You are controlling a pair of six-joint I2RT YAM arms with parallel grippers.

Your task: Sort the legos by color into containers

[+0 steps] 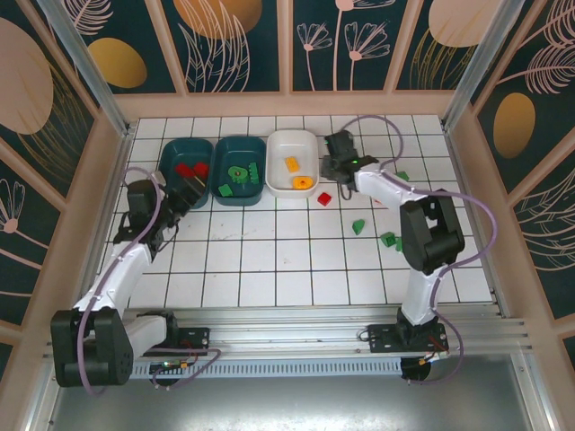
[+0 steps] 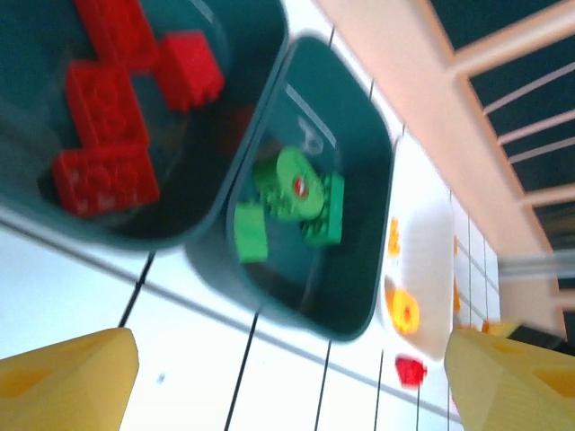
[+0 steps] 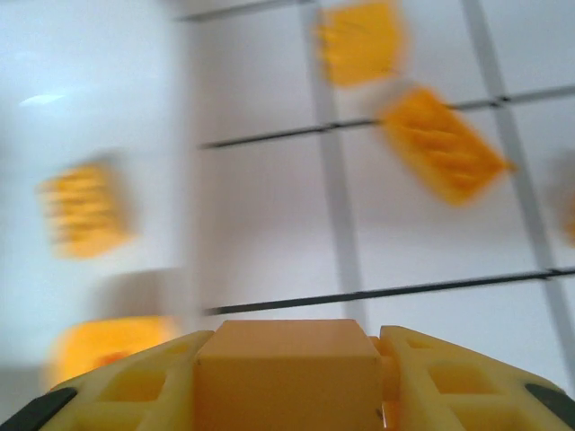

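Three containers stand in a row at the back. The left teal tray [image 1: 171, 154] [image 2: 193, 211] holds red legos [image 1: 191, 168] [image 2: 106, 117]. Green legos [image 1: 241, 174] [image 2: 298, 193] lie in the middle teal tray [image 1: 235, 149] [image 2: 359, 296], and orange ones [image 1: 292, 164] [image 2: 404, 312] in the white tray [image 1: 292, 144] [image 2: 429, 242]. My left gripper [image 1: 190, 190] [image 2: 292, 386] hangs open over the tiles just in front of the teal trays, nothing between its fingers. My right gripper [image 1: 336, 167] [image 3: 286, 395], just right of the white tray, is shut on an orange-yellow lego [image 3: 286, 373].
Loose legos lie on the tiles: a red one [image 1: 324, 198] [image 2: 410, 369] in front of the white tray, green ones [image 1: 358, 226] [image 1: 388, 239] [image 1: 402, 176] to the right, and orange ones [image 3: 442, 144] [image 3: 359, 40] beyond my right gripper. Walls enclose the floor on three sides.
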